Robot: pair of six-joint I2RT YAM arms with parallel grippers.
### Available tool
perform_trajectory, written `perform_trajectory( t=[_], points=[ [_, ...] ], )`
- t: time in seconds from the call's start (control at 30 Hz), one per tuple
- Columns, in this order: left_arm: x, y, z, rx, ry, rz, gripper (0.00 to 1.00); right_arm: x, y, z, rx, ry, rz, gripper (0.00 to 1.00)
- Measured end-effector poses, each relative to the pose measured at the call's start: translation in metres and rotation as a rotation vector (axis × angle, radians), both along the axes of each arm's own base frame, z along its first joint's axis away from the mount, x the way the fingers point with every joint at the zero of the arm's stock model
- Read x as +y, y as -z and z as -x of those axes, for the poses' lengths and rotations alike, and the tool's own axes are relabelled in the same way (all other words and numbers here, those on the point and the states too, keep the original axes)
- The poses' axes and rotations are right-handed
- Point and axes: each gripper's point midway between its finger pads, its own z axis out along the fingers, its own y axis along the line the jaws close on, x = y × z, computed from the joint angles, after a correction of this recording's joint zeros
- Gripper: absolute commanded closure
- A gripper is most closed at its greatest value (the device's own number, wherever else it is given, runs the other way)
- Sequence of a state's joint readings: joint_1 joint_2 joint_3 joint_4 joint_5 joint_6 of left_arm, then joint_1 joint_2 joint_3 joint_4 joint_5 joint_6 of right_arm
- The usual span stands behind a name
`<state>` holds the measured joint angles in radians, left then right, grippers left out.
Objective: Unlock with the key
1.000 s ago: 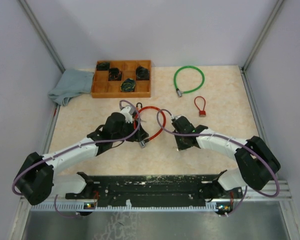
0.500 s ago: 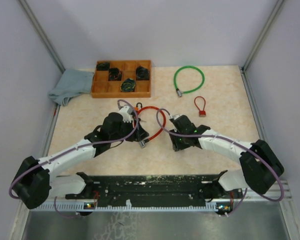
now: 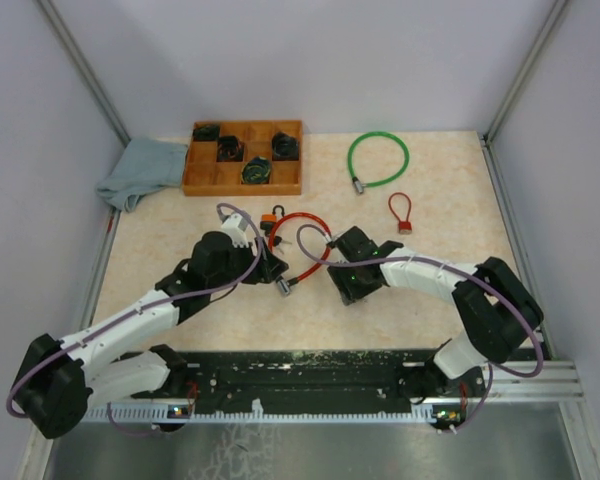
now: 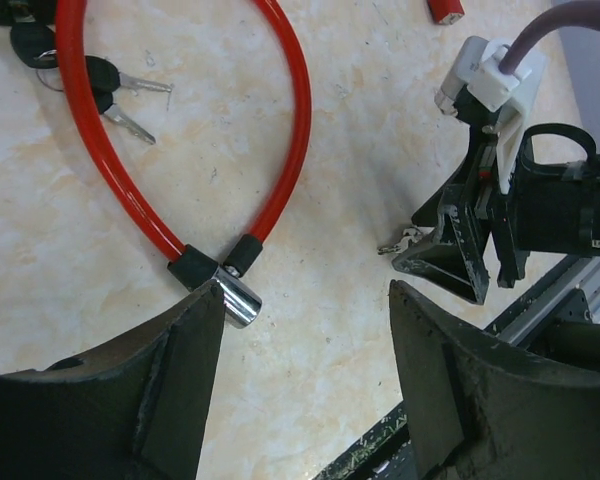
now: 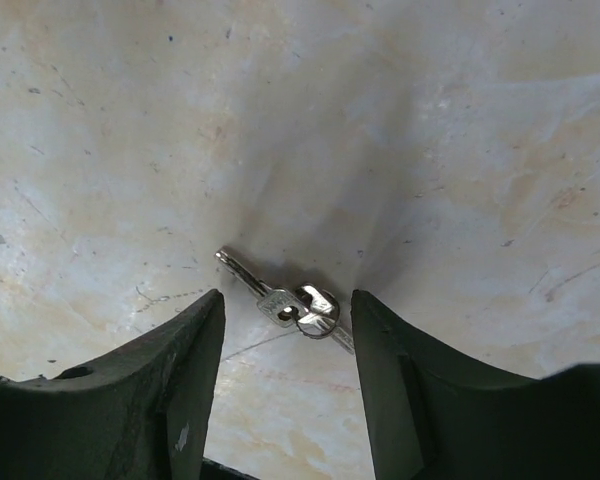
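Your right fingers (image 5: pixel 185 390) are standing wide and holding nothing. The key (image 5: pixel 285 302) is lying flat on the counter (image 5: pixel 130 150) in the gap between them, touching neither finger. Your left fingers (image 4: pixel 170 390) are standing wide as well, with only bare counter between them. The steel tip (image 4: pixel 238 301) of the red cable (image 4: pixel 302 105) is lying right at the end of one left finger; the wrist view is not showing whether the two are touching. From that tip the cable is looping away ahead of the left fingers, and black-headed keys (image 4: pixel 100 72) are lying at the far side of the loop, their blades pointing into it. The two pairs of fingers are facing each other, near but apart, with the steel tip between them. Beyond the right fingers a small red lock (image 3: pixel 401 213) is lying well apart, and farther out a green cable (image 3: pixel 377 158) is curling in a ring. Beyond the left fingers a wooden tray (image 3: pixel 208 178) is sitting near the back wall, carrying dark items (image 3: pixel 285 147) in four of its compartments, and a cloth (image 3: pixel 138 172) is lying just beside its outer end.
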<state>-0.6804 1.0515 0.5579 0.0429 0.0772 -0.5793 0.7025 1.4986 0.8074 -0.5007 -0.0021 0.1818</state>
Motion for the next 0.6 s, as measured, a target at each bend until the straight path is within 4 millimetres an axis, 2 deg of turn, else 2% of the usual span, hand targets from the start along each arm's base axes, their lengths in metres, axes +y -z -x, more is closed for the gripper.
perform_trajectory(
  t=[0.23, 0.6],
  points=[
    [0.010, 0.000, -0.004, 0.004, -0.054, 0.004, 0.22, 0.007, 0.002, 0.013, 0.023, -0.047, 0.020, 0.65],
    [0.010, 0.005, -0.001, 0.027, -0.051, 0.013, 0.21, 0.015, 0.002, 0.022, 0.050, -0.012, 0.001, 0.89]
  ],
)
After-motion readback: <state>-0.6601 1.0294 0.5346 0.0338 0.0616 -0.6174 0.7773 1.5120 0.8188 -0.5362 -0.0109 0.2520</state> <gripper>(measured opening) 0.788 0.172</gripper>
